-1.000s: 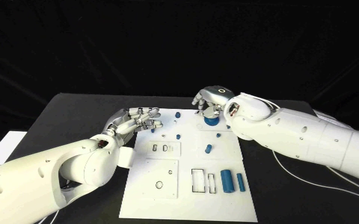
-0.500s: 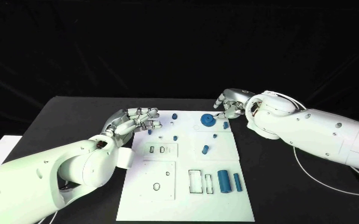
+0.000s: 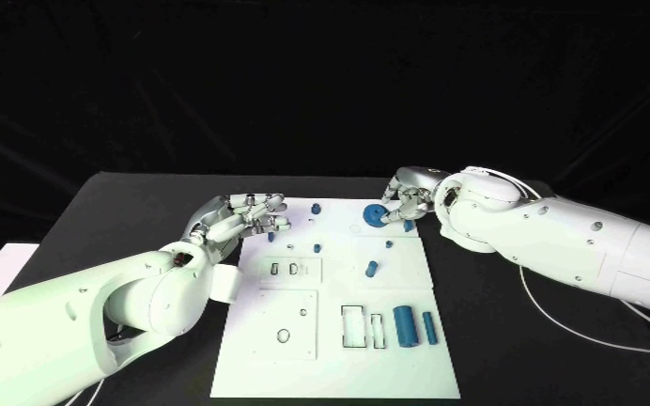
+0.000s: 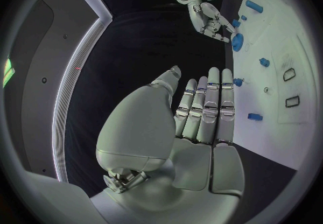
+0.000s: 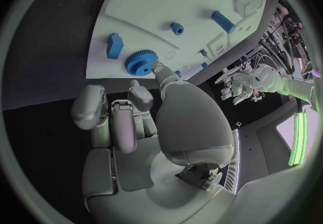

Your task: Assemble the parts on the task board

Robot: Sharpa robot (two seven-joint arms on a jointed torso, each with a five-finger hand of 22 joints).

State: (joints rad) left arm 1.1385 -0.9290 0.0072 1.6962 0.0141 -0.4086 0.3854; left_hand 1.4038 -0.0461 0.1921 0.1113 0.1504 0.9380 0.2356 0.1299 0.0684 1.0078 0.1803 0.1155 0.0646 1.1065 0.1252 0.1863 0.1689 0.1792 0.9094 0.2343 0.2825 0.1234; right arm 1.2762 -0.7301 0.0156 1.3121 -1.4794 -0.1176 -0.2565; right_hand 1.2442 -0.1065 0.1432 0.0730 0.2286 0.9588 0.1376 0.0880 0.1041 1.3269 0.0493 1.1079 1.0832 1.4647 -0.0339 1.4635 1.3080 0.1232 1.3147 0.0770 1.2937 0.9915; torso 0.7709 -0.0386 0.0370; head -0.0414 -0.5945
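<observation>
The white task board lies in the middle of the table. A blue gear sits at its far end, also in the right wrist view. My right hand is just right of the gear, fingers half curled, thumb tip touching the gear's rim and nothing gripped. My left hand hovers at the board's far left corner, fingers stretched out and holding nothing. Two blue cylinders lie near the board's right edge beside rectangular slots.
Small blue pegs stand on the board's far half, one at the far edge, one right of the gear, another mid-board. Black table surrounds the board. A white cable runs along the right side.
My right hand lifted off the gear and drew back to the right, uncovering it, then eased back to touch its rim. The left hand has barely moved.
</observation>
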